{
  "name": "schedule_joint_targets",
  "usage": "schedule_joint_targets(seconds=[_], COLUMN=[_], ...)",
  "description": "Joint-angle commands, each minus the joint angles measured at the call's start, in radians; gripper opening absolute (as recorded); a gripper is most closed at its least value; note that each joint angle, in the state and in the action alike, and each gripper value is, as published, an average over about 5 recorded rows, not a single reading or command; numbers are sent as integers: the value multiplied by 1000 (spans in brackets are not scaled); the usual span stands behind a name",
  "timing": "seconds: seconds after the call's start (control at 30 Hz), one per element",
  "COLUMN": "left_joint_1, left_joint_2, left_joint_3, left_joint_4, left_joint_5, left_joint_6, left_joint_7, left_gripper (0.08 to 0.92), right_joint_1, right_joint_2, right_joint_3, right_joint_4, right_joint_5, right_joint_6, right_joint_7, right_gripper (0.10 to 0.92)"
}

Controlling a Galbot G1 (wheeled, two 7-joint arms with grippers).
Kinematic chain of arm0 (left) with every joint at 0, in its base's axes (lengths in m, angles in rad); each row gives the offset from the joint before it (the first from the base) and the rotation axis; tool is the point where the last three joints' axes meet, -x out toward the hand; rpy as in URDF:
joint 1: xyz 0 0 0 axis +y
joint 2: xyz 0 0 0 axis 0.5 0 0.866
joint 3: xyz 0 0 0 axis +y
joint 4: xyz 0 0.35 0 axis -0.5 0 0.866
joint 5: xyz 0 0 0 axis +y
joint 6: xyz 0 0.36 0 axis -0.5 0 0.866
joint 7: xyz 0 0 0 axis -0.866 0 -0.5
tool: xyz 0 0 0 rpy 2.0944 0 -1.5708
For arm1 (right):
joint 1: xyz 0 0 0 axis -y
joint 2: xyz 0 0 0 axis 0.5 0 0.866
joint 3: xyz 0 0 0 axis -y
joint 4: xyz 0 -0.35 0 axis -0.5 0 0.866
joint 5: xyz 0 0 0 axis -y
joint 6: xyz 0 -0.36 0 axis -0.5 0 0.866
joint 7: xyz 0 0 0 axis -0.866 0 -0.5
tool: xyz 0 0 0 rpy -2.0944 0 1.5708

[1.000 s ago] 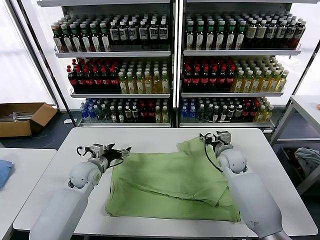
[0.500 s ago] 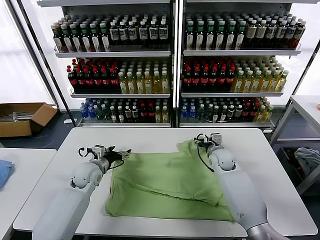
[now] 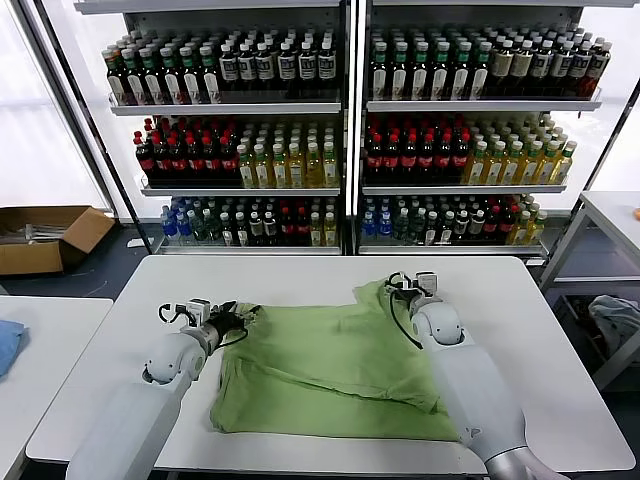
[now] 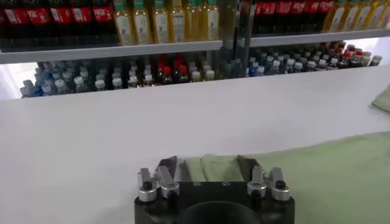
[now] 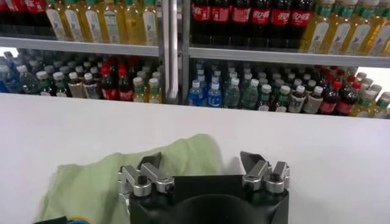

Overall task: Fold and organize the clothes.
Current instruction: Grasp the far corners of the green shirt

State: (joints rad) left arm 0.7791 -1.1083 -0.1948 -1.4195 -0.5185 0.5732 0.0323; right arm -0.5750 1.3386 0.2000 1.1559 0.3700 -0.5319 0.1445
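Shelves (image 3: 350, 105) behind the white table (image 3: 300, 275) are packed row on row with bottles, and a cardboard box (image 3: 45, 235) sits on the floor at far left, contents hard to make out. The green polo shirt (image 3: 330, 365) lies spread across the table's middle. Left gripper (image 3: 243, 317) is at the shirt's left top corner; the left wrist view has fabric (image 4: 213, 165) bunched between its parted fingers, not yet pinched. Right gripper (image 3: 398, 283) is at the right top corner; the right wrist view shows its fingers spread wide over green cloth (image 5: 109, 176), gripping nothing.
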Motion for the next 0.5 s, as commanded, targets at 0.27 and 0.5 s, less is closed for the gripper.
schedule_joint_targets(seconds=[0.27,0.5], left_joint_1=[34,51], left_joint_2=[-11,-29], left_joint_3=[2,-5], left_joint_4=[-9,-26], left_joint_5=[2,6], left_joint_6=[2,-25], left_joint_7=[6,8], left_gripper=[347,150], right_joint_1=[-54,-80], right_joint_2=[-6,-16], right_joint_3=[12,25], right_joint_4=[31,75], right_joint_5=[-1,1], right_joint_6=[-5,-5], right_joint_7=[3,3], right_gripper=[449,241])
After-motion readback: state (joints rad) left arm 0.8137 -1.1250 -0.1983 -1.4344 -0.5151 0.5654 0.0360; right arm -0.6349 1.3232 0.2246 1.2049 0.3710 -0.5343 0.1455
